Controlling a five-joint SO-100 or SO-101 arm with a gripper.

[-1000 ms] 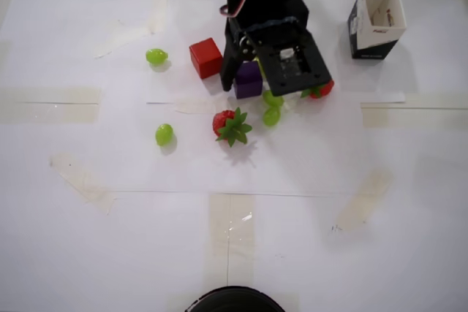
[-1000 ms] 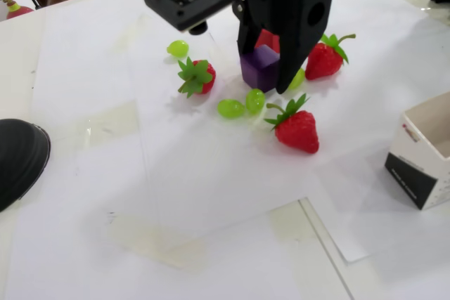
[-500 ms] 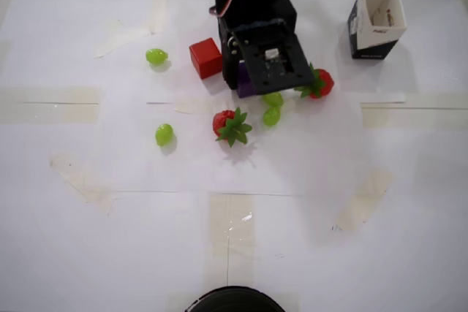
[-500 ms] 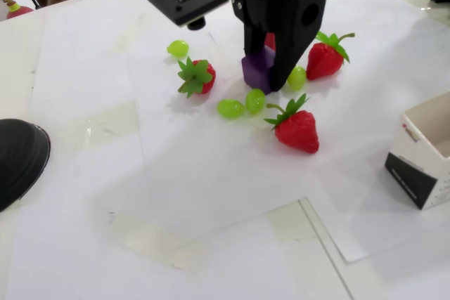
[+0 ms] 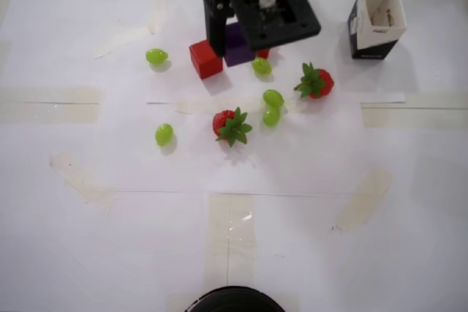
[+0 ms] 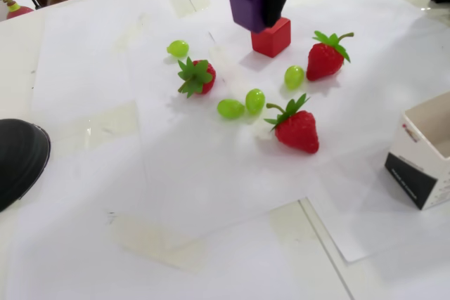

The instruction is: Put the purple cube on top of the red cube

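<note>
My gripper point(image 6: 257, 2) is shut on the purple cube point(image 6: 246, 6) and holds it in the air; only the finger ends show at the top edge of the fixed view. The red cube point(image 6: 271, 36) rests on the white paper just below and to the right of it there. From overhead, the purple cube point(image 5: 237, 47) sits just right of the red cube point(image 5: 205, 59), and the gripper point(image 5: 232, 46) body hides its upper part. Whether the two cubes touch is unclear.
Three strawberries point(image 6: 197, 76) point(image 6: 327, 54) point(image 6: 299, 128) and several green grapes point(image 6: 254, 100) point(image 6: 294, 76) lie around the cubes. An open white-and-black box point(image 5: 376, 20) stands at the overhead top right. A black round object point(image 6: 20, 152) sits at the fixed view's left edge.
The gripper has risen with the purple cube off the paper and carried it away from the grapes, up beside the red cube. The strawberry it covered overhead now shows.
</note>
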